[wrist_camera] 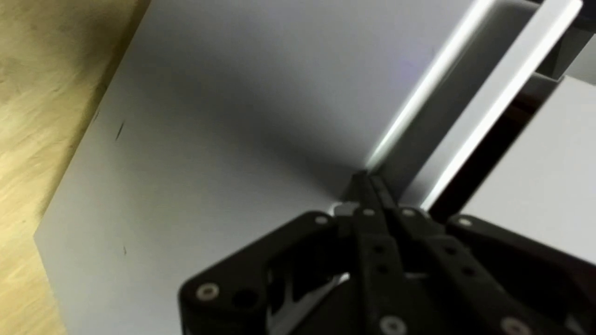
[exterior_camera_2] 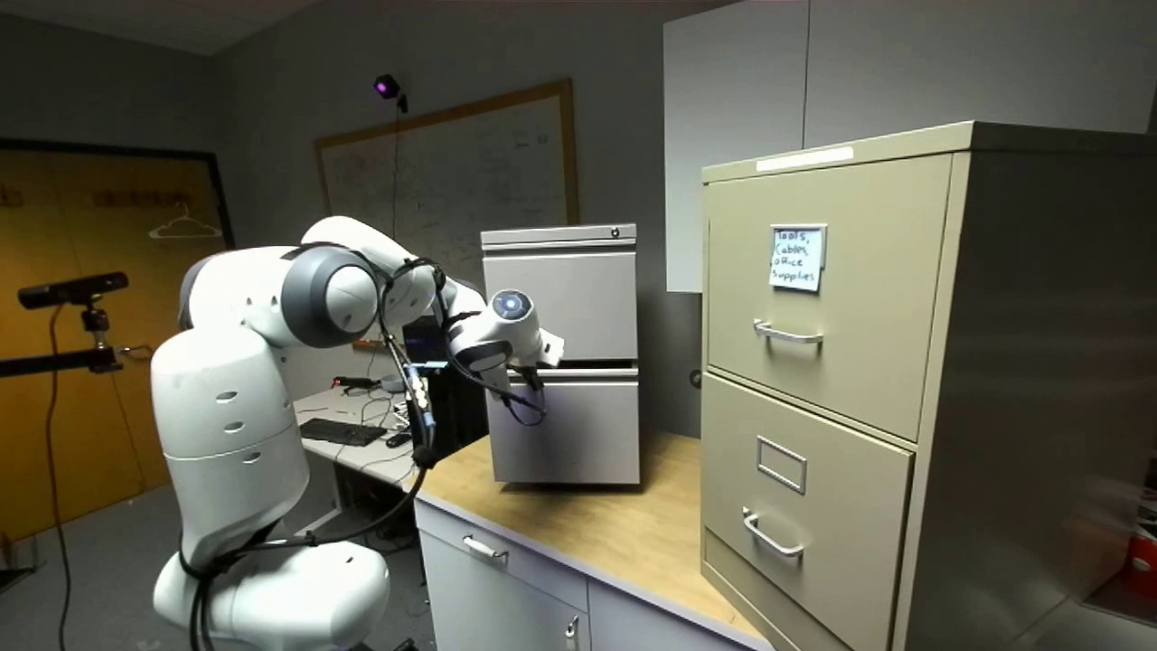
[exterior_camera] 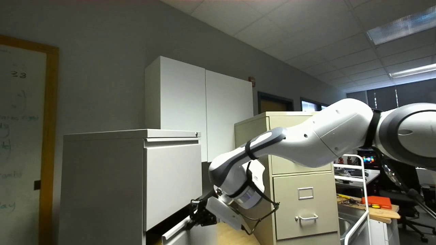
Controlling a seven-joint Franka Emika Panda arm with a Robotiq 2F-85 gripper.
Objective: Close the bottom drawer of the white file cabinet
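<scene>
The white file cabinet point(exterior_camera: 102, 183) stands on a wooden counter and also shows in another exterior view point(exterior_camera_2: 560, 303). Its bottom drawer point(exterior_camera_2: 578, 434) is pulled out a little, with a dark gap above its lip point(exterior_camera: 175, 227). A bit of yellow shows inside point(exterior_camera: 157, 242). The plain drawer front fills much of the wrist view point(wrist_camera: 209, 153). My gripper point(exterior_camera: 191, 217) is at the drawer's top edge. In the wrist view its fingertips point(wrist_camera: 370, 179) are together, with nothing seen between them, at the groove below the lip. They appear to touch the front.
A beige file cabinet point(exterior_camera_2: 813, 398) with handles stands beside the white one on the wooden counter point(exterior_camera_2: 578, 524). A white wall cupboard point(exterior_camera: 204, 109) hangs behind. A desk with a keyboard point(exterior_camera_2: 343, 432) is on the far side, and a whiteboard point(exterior_camera_2: 452, 172) is on the wall.
</scene>
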